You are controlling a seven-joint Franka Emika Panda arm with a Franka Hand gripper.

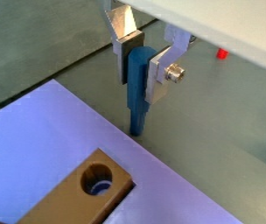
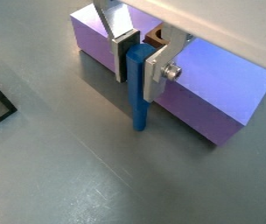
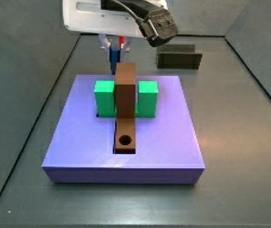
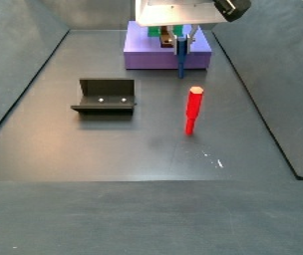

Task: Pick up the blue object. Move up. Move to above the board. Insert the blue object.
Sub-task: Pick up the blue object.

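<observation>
My gripper (image 1: 142, 68) is shut on the blue object (image 1: 136, 96), a slim blue peg held upright with its lower end hanging free below the fingers. Both wrist views show this; the gripper (image 2: 139, 66) holds the peg (image 2: 139, 101) just off the purple slab's side, over the grey floor. The board (image 3: 125, 102) is a brown plank lying on the slab between two green blocks (image 3: 104, 98), a round hole (image 3: 125, 140) at each end. One hole also shows in a wrist view (image 1: 97, 181). In a side view the gripper (image 4: 181, 36) and peg (image 4: 181, 58) are at the slab's near edge.
The purple slab (image 3: 162, 147) bears the board. A dark olive bracket (image 3: 180, 59) stands beyond it. A red stick (image 4: 191, 110) stands upright on the floor near the fixture (image 4: 104, 97). Grey walls enclose the floor.
</observation>
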